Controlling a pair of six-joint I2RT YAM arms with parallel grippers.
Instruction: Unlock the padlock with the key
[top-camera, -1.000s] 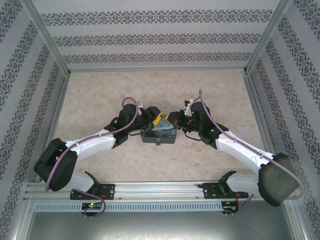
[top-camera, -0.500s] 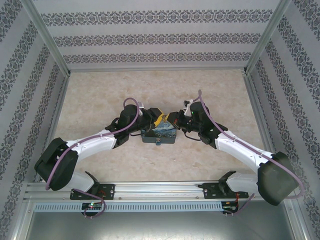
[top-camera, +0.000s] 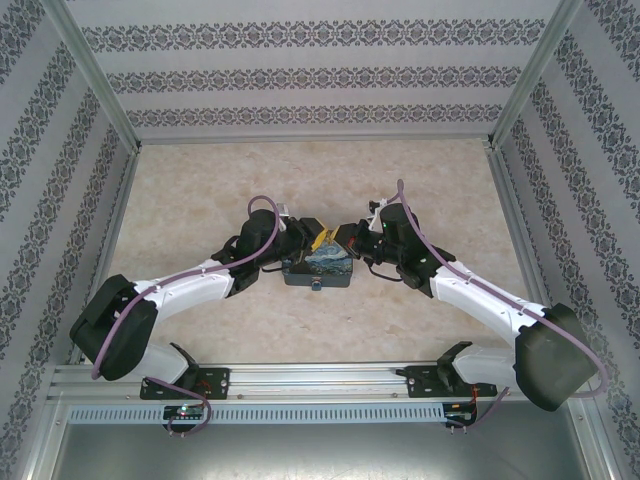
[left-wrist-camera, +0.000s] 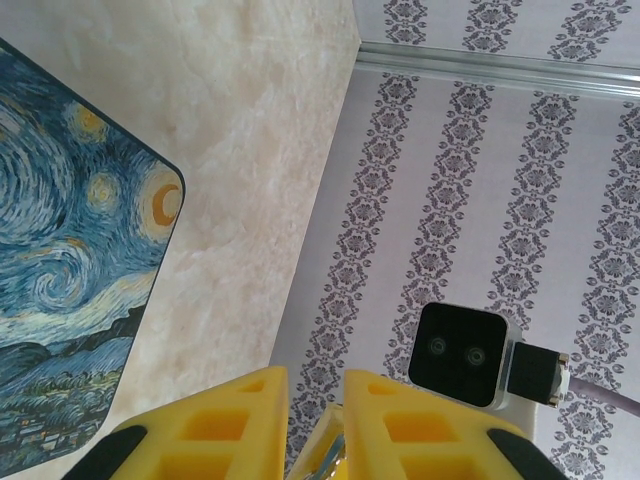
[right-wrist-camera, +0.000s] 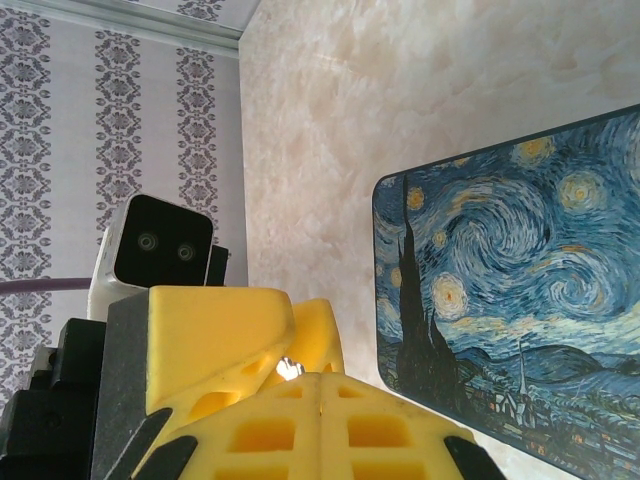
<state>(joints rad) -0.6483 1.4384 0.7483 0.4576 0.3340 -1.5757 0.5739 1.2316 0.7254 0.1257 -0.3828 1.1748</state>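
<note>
Both grippers meet over the far edge of the night-sky painted box. My right gripper is shut, and a tiny silvery sliver, the key, pokes out at its tips. The left gripper's yellow fingers stand right in front of it, on either side of that sliver. In the left wrist view my left gripper has its jaws a narrow gap apart, with the silvery key low in the gap. A tiny blue nub at the box's near edge looks like the padlock.
The box lies flat on the beige marbled table. Patterned walls and metal frame posts close in the table on three sides. Each wrist camera faces the other.
The left gripper's jaws have narrowed around the right gripper's tips. Both arms have stayed nearly in place above the box.
</note>
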